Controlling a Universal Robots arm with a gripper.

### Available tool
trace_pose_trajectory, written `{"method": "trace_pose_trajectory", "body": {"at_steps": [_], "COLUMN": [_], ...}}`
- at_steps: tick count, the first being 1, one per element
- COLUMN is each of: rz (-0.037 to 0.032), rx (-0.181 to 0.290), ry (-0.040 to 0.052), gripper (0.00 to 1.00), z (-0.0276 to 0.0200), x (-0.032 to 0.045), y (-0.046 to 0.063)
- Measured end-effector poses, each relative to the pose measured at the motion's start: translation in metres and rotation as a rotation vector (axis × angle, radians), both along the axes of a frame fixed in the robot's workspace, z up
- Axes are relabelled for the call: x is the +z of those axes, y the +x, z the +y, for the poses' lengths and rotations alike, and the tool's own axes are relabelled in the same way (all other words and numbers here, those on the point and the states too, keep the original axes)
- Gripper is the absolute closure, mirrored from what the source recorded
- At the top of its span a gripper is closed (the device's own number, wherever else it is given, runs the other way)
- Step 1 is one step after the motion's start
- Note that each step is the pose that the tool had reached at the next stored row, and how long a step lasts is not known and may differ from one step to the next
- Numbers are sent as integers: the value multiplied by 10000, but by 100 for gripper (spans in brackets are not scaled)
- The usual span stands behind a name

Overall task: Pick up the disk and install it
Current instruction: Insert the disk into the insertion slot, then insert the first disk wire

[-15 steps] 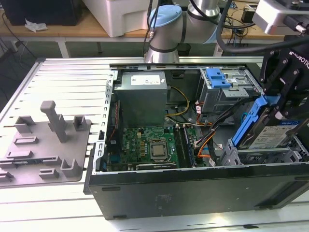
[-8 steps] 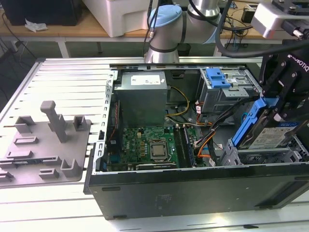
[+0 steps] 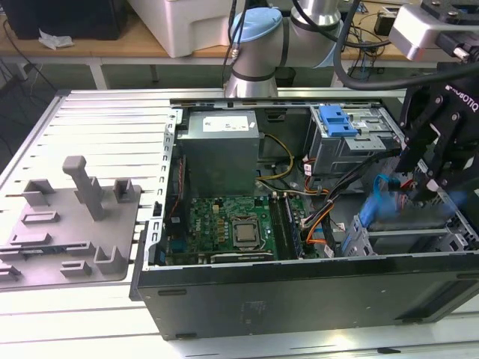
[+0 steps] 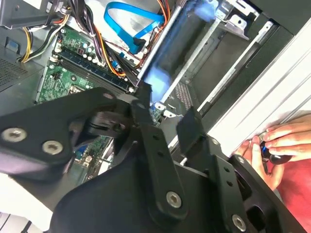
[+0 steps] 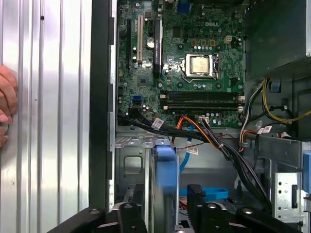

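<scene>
The black jaws were opening to release the disk point(image 5: 165, 179), one finger point(image 5: 199, 206) on each flat side. In the first wrist view the disk stood on edge between them, showing its blue carrier frame. It was going down inside the open computer case point(image 3: 299, 299), into the grey metal drive cage point(image 5: 129, 162), and I could not tell whether it touched the cage. In the exterior view the disk point(image 3: 397, 213) was a blurred blue shape under the jaws at the case's end on the exterior view's right.

Past the cage, bundled black and orange cables point(image 5: 214, 141) and a flat blue ribbon cable point(image 4: 129, 19) crossed towards the green motherboard point(image 5: 184, 58). Beyond the board stood the grey power-supply box point(image 3: 221, 146), with a blue latch tab point(image 3: 337, 120) on the upper bay beside it.

The case lay on its side on a ribbed metal table point(image 3: 105, 127). A person's hand point(image 4: 286, 138) rested on the table just outside the case wall. On the exterior view's left a grey moulded fixture point(image 3: 75, 217) sat well apart from the case. Farthest off, the arm point(image 3: 258, 45) rose behind the case.
</scene>
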State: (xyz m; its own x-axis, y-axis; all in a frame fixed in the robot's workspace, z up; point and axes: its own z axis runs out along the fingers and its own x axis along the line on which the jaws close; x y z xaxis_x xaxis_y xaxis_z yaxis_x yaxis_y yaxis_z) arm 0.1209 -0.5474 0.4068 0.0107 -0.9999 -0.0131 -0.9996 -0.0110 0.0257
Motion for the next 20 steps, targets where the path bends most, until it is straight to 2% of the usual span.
{"method": "trace_pose_trajectory", "body": {"at_steps": [17, 18, 19, 20], "rz": [-1, 0, 5, 6], "rx": [-1, -1, -2, -1], "ry": [1, -21, -336, -785], "gripper": [49, 49, 49, 49], "z": [0, 2, 35, 90], "x": [-4, -7, -4, -6], "y": [0, 0, 2, 4]}}
